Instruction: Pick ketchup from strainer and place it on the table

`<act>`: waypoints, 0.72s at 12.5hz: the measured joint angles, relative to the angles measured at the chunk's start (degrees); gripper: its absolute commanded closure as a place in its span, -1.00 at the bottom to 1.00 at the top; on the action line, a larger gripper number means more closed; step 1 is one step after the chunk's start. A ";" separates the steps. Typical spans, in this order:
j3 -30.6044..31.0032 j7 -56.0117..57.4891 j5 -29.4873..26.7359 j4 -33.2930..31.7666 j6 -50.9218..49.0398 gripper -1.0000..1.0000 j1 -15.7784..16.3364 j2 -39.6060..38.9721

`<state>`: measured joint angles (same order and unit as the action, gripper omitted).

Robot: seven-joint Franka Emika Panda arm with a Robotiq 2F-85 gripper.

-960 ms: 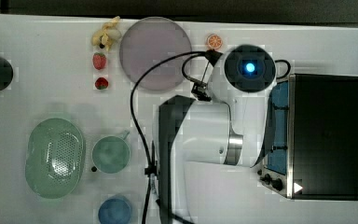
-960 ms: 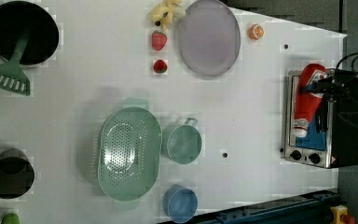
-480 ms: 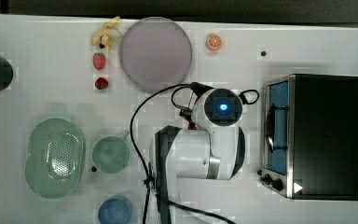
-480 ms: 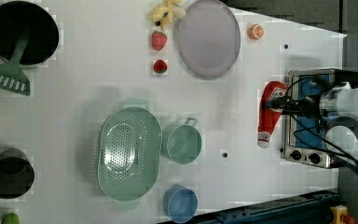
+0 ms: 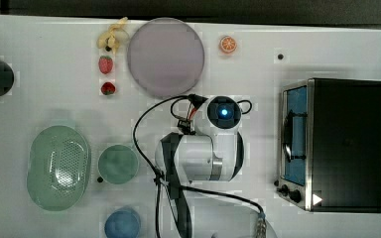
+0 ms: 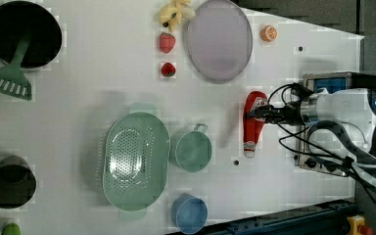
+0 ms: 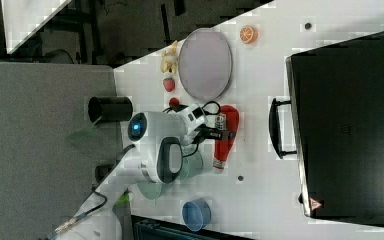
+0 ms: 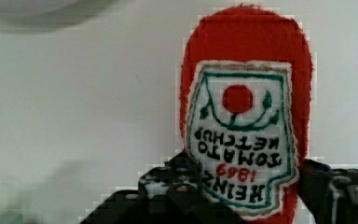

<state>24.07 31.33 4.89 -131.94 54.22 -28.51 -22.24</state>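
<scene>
While the white surface (image 6: 78, 98) spreads flat and matte under everything, its far edges run out of the left view. On the left view's right stands a boxy toaster oven (image 5: 345, 144) of black metal with a silver front, knobs at one corner and a loop handle that shows in the right view; the arm's glossy white shell covers part of it in the left view. The strainer (image 6: 135, 160) is a pale green plastic oval with a dotted, perforated basin and a broad rim, and nothing lies in it. Beyond it sits a round grey-lilac plate (image 6: 219, 40), smooth and shallow. Beside the strainer's rim stands a round green cup (image 6: 193, 150) with a small handle, and a blue cup (image 6: 189, 214) is near it.

The ketchup (image 6: 253, 122) is a soft, fuzzy red fabric bottle with a rounded end and a white cap end, hanging over bare surface between the green cup and the toaster oven, well apart from the strainer. The gripper (image 6: 254, 115) has its dark fingers closed against the bottle's two sides, holding it; in the wrist view the fingers are cut off by the frame. Whether the bottle touches the surface cannot be told. Its stitched white label, seen upside down in the wrist view, reads "HEINZ 1869 TOMATO KETCHUP" under a red tomato (image 8: 237, 99) with green leaves.
</scene>
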 measured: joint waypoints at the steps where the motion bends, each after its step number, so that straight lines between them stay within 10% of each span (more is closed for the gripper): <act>1: 0.01 0.00 0.00 -0.22 0.31 -0.38 0.00 -0.71; 4: -0.32 0.00 0.43 -1.12 0.48 -1.00 0.14 -0.87; 9: -0.32 0.00 0.48 1.57 -2.63 -1.00 0.17 3.57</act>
<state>23.75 31.33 5.36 -130.37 51.59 -28.34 -18.67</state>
